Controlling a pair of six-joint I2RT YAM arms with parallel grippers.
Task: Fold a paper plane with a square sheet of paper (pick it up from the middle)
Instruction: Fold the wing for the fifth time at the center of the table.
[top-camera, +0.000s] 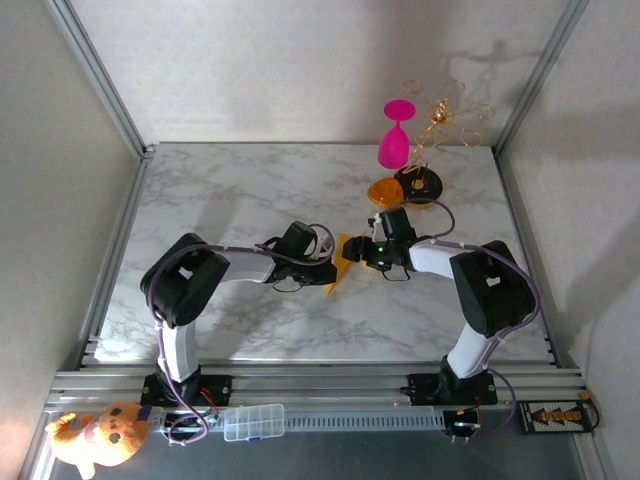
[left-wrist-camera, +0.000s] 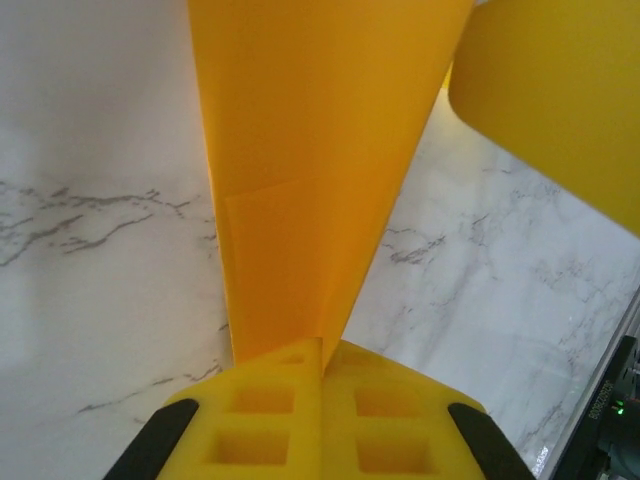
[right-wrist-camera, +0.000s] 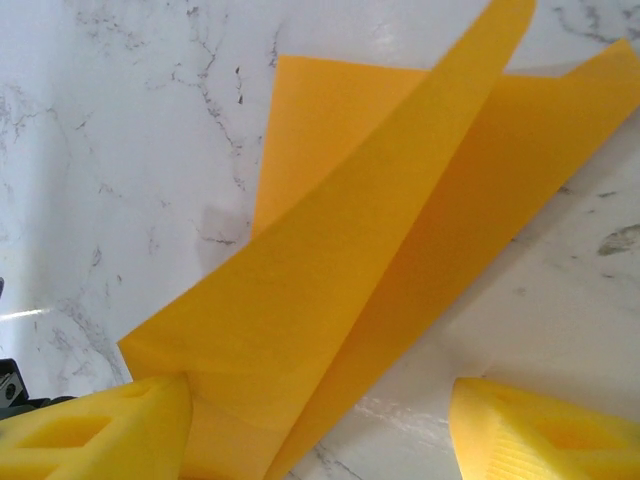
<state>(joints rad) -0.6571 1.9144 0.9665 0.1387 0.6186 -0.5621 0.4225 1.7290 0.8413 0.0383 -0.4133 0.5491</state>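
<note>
The left fingers (left-wrist-camera: 265, 410) are clamped shut on one end of the square sheet of paper (left-wrist-camera: 310, 150). The right fingers (right-wrist-camera: 100, 430) stand apart with the sheet between them. The desk (top-camera: 250, 190) offers open room to the left and front. The sheet sits mid-desk, doubled along a crease with its flaps splayed, so a fold appears to be in hand. Next, the right fingers likely must close on the free flap and align its edges. A pink glass (top-camera: 396, 135) and an orange-and-black disc (top-camera: 418, 183) crowd the far right.

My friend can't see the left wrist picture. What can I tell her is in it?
The left gripper pinches a folded yellow-orange paper, which spreads wider away from it, over a white marble table.
</note>
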